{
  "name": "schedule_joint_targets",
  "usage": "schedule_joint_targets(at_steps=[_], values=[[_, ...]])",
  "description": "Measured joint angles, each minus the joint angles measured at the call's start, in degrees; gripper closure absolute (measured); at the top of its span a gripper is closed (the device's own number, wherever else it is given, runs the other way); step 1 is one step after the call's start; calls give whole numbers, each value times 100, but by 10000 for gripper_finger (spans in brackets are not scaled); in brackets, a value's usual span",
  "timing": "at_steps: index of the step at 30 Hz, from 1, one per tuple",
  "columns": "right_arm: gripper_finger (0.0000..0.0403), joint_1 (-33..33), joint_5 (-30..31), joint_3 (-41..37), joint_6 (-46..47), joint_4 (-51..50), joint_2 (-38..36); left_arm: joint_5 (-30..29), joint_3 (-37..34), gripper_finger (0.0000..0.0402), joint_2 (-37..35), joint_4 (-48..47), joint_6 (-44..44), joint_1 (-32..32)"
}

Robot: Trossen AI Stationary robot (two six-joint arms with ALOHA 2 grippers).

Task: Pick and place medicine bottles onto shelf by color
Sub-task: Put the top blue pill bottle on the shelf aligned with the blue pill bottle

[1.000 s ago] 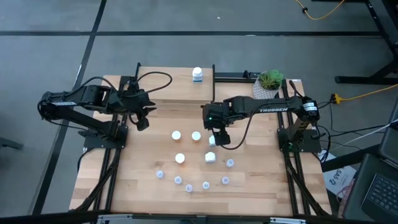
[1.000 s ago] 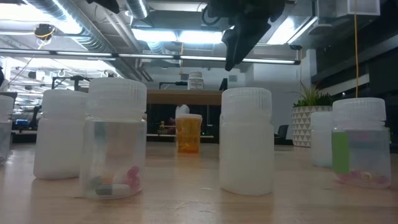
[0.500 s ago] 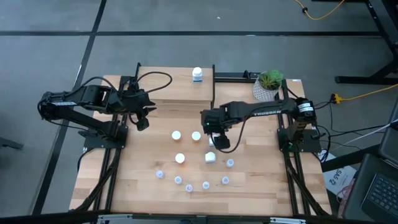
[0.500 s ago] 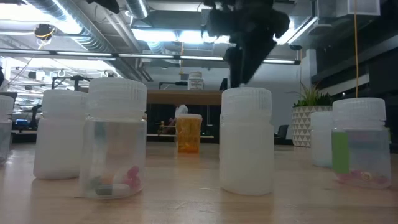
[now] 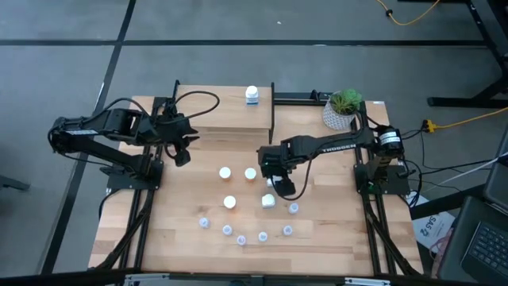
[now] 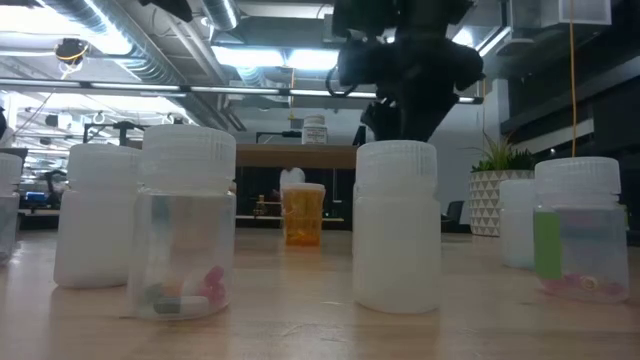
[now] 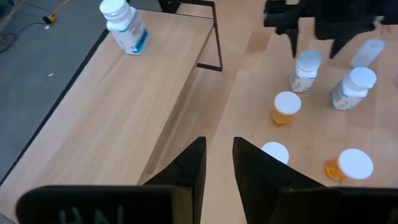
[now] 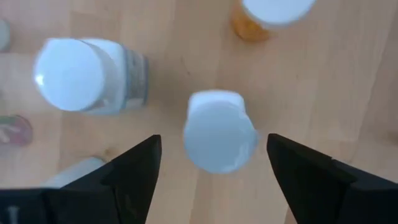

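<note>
White bottle (image 8: 219, 138) stands directly below the right end effector (image 8: 214, 165) (fingers spread wide, untouching).

Two dark jointed arms trail black cables; the right arm (image 5: 333, 144) bears white lettering.

text: "TROSSEN" | on: right arm (image 5: 333, 145) | other legible text: none
</note>
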Motion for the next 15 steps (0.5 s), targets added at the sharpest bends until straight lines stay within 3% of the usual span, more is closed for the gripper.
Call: schedule_joint_targets(at_steps=[5, 10, 15], values=[[108, 103, 6, 0, -113, 130, 0, -20, 0, 328, 0, 0, 1, 0], [108, 207, 659, 0, -116, 161, 0, -21, 0, 328, 0, 0, 0, 0], [108, 242, 730, 0, -116, 162, 0, -21, 0, 328, 0, 2, 1, 0]])
